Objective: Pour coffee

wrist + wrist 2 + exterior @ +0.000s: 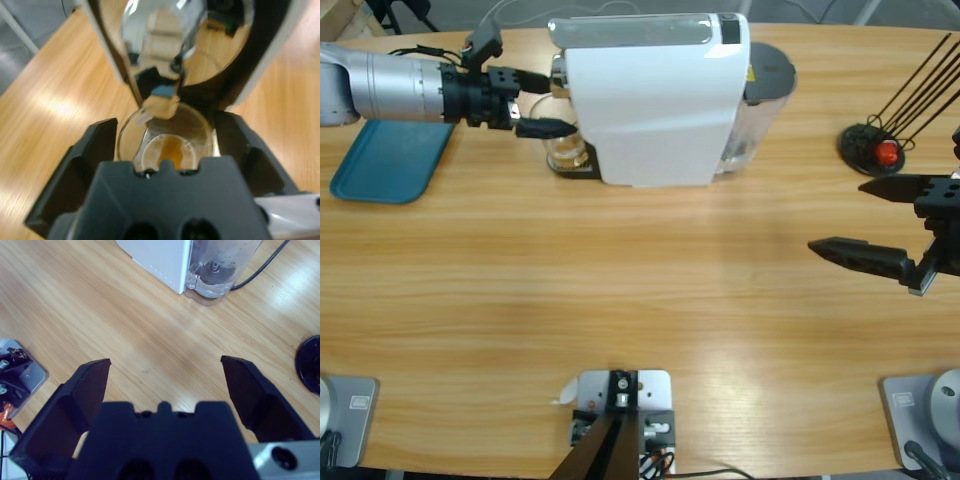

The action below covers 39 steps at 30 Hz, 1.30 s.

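Note:
A clear glass tumbler [566, 152] stands under the spout of the white coffee machine [650, 110]. In the left wrist view a shallow layer of amber coffee [172, 152] lies in the bottom of the tumbler [131, 134]. My left gripper [558, 105] reaches in from the left and is open, one jaw on each side of the glass and close to its walls; I cannot tell whether they touch it. The spout [161, 102] hangs just above the rim. My right gripper [840, 216] hovers open over bare table at the right edge, holding nothing [166, 364].
A teal tray [390, 160] lies at the far left under the left arm. A black stand with a red ball and thin black rods [875, 148] sits at the back right. The machine's clear water tank [220, 265] and its cable [260, 267] face the right gripper.

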Available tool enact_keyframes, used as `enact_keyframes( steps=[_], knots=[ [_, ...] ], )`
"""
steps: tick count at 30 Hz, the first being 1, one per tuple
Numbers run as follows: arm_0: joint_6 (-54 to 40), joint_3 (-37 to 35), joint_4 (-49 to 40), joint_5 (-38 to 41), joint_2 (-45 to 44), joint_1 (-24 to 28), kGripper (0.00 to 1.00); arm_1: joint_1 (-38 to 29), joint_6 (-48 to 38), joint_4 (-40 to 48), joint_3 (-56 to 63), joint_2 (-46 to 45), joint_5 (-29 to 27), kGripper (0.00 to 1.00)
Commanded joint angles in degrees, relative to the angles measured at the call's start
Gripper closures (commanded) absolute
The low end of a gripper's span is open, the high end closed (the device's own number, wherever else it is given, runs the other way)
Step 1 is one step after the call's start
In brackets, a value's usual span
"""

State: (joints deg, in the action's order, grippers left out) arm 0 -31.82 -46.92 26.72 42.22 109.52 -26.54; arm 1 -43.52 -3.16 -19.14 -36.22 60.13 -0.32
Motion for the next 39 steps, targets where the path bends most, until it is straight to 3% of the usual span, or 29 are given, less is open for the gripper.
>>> enact_keyframes(
  steps=[1,3,4,5,6,7,8,27,35,39],
  knots=[
    [-0.53,2.34,3.43,4.54,3.85,1.42,1.0,0.63,0.08,-0.04,0.63,0.97,0.83,0.0],
    [-0.53,2.48,3.43,4.36,3.78,1.4,1.0,0.63,0.08,-0.11,0.7,0.71,0.83,0.0],
    [-0.53,2.53,3.43,3.98,3.77,1.4,0.953,0.63,0.08,-0.11,0.71,0.51,0.85,0.0],
    [-0.44,2.53,3.43,3.42,3.77,1.4,0.661,0.63,0.08,-0.11,0.71,0.42,0.85,0.0],
    [-0.35,2.53,3.43,3.33,3.77,1.65,0.301,0.63,0.08,-0.11,0.71,0.53,0.85,0.0],
    [-0.33,2.62,3.53,3.77,3.73,2.16,0.054,0.63,0.08,-0.11,0.71,0.71,0.85,0.0],
    [-0.28,2.88,3.96,4.05,3.68,2.51,0.009,0.63,0.08,-0.04,0.71,0.86,0.85,0.0],
    [0.35,4.55,7.44,4.66,3.85,3.1,0.0,0.72,0.43,0.16,0.71,1.41,1.11,0.0],
    [0.44,4.03,5.77,-4.55,3.7,0.99,0.0,0.72,0.52,0.16,0.71,1.39,1.11,0.0],
    [0.44,4.12,4.73,-4.69,3.38,0.56,0.0,0.72,0.61,0.16,0.77,1.32,1.11,0.0]
  ],
)
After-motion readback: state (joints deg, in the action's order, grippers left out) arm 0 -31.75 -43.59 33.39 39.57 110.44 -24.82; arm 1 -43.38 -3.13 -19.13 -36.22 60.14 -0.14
